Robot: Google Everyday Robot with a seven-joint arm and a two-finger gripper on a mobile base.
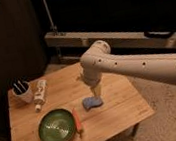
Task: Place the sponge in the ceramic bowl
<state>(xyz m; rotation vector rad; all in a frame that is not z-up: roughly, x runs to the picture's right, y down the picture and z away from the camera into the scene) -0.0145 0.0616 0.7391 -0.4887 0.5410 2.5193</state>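
The sponge, a small flat blue pad, lies on the wooden table right of centre. The ceramic bowl, wide, shallow and glossy green, sits at the front left with nothing in it. My white arm reaches in from the right and bends down over the table. Its gripper points nearly straight down, directly above the sponge's right end and well clear of it. The tips do not touch the sponge.
A thin orange stick lies between bowl and sponge. A small white cup with dark utensils stands at the back left, a white tube beside it. A metal shelf rail runs behind the table.
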